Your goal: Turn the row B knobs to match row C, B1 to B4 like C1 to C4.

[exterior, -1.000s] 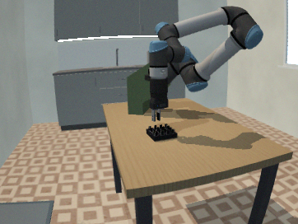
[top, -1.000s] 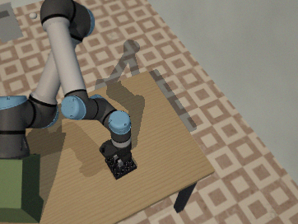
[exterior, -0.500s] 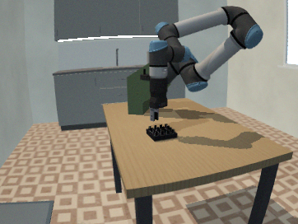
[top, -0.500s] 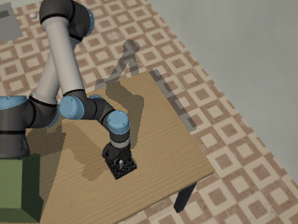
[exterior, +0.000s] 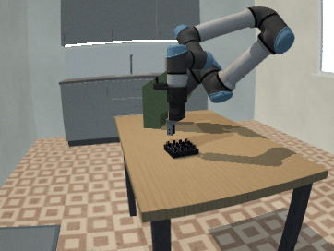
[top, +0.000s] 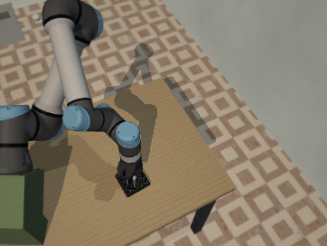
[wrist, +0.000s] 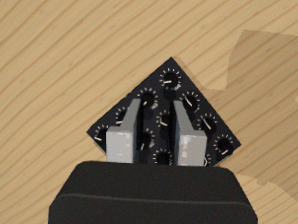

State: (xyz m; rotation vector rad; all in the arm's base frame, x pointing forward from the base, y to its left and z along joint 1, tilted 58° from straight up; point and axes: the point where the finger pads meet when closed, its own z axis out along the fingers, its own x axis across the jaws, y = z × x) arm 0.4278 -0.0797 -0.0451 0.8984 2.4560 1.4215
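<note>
From the left in the top view, one green block (top: 18,205) (exterior: 152,106) with flat faces and a sloped edge stands beside one jointed arm (top: 68,63) (exterior: 226,24), which has smooth pale grey tubes, dark joints and round blue caps. One table (top: 181,158) (exterior: 231,180) has a flat top of light brown wood with fine grain lines. The floor (top: 259,167) (exterior: 88,185) to the right repeats squares within squares, brown and cream.

In the exterior view, grey cupboards (exterior: 88,111) with flat doors stand at the left, with one thin upright tap (exterior: 131,64) above the counter. Three dark, straight table legs show. The one knob box (top: 131,192) (exterior: 181,152) (wrist: 165,102), black, low and square, sits on the table, below the gripper (top: 130,182) (exterior: 171,134) (wrist: 156,115) and apart from it.

In the wrist view, the box is turned cornerwise. At least eleven round black knobs show, wholly or partly, most with a white line and a ring of short white marks; the gripper covers the rest of the box. Its two fingers, grey and tapering, stand partway apart over the knobs, a moderate gap between them, holding nothing.

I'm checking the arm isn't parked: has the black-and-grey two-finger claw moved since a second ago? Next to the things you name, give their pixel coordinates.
Yes: in the exterior view, the claw (top: 131,181) (exterior: 171,133) (wrist: 156,115) has shifted slightly left against the square black knob box (top: 129,193) (exterior: 185,154) (wrist: 171,63).
</note>
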